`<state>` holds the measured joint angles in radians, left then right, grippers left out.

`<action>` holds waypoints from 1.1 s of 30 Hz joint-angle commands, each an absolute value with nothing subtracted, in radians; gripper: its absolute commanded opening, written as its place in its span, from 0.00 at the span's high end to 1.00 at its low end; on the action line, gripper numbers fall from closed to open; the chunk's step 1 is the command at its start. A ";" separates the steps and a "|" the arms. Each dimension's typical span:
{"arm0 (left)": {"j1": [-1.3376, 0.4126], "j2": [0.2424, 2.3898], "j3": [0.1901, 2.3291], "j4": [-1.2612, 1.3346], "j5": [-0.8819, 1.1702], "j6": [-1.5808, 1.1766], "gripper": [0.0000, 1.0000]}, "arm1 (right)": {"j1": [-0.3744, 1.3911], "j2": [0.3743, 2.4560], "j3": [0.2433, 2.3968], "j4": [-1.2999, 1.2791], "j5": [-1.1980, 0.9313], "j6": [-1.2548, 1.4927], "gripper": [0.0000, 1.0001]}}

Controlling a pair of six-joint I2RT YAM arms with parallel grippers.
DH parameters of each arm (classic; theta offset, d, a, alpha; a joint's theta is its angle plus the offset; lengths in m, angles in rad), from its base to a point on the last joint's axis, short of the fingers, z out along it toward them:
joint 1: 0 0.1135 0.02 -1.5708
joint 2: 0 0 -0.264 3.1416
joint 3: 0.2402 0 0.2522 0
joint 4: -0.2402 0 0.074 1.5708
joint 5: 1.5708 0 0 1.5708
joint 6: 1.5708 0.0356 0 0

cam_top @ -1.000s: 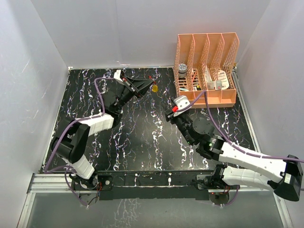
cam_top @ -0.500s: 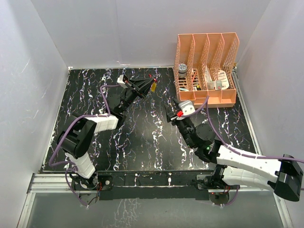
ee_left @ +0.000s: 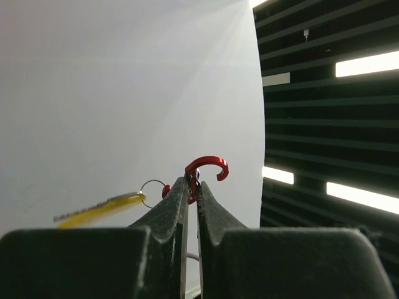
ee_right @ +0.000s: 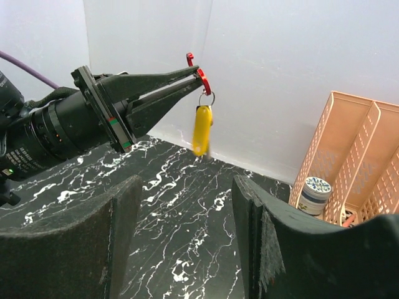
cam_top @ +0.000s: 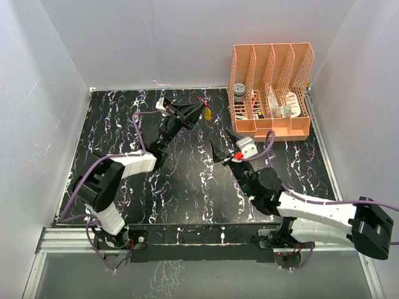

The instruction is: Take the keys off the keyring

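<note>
My left gripper [cam_top: 199, 107] is raised near the back of the table and is shut on the dark red keyring [cam_top: 200, 100], a small hooked loop. It shows at the fingertips in the left wrist view [ee_left: 207, 168] and in the right wrist view [ee_right: 203, 79]. The yellow key [cam_top: 207, 114] hangs from it on a thin wire ring, seen in the left wrist view [ee_left: 100, 210] and the right wrist view [ee_right: 201, 129]. My right gripper [cam_top: 222, 148] is open and empty, below and in front of the key, apart from it.
An orange slotted file rack [cam_top: 272, 90] stands at the back right and holds a small jar [cam_top: 239, 92] and other items. White walls close in the black marbled table [cam_top: 124, 174] on three sides.
My right gripper has turned up toward the hanging key, fingers now open. My left gripper has turned slightly with the keyring, and the key swings below it.
</note>
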<state>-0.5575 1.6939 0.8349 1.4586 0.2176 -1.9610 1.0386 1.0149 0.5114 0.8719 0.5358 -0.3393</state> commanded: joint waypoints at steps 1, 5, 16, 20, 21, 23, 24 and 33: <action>-0.561 1.615 0.831 1.784 0.219 -1.981 1.00 | 1.031 1.013 0.469 1.088 0.510 -0.353 0.43; -0.563 1.592 0.830 1.777 0.228 -1.977 1.00 | 1.024 1.045 0.455 1.181 0.534 -0.377 0.37; -0.577 1.528 0.817 1.744 0.250 -1.963 1.00 | 0.905 1.155 0.535 1.230 0.419 -0.319 0.30; -0.580 1.511 0.816 1.720 0.260 -1.950 1.00 | 0.851 1.154 0.579 1.184 0.322 -0.249 0.18; -0.581 1.509 0.816 1.717 0.263 -1.948 1.00 | 0.839 1.151 0.591 1.164 0.285 -0.233 0.17; -0.584 1.510 0.815 1.716 0.265 -1.946 1.00 | 0.816 1.138 0.620 1.106 0.209 -0.188 0.15; -0.584 1.510 0.816 1.715 0.265 -1.944 1.00 | 0.810 1.131 0.635 1.073 0.174 -0.173 0.15; -0.584 1.514 0.823 1.713 0.268 -1.944 1.00 | 0.807 1.059 0.657 0.939 0.002 -0.118 0.21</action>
<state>-0.5793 1.5547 0.8169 1.4631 0.2474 -1.9366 0.8093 1.0912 0.6174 0.9783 0.1066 -0.1577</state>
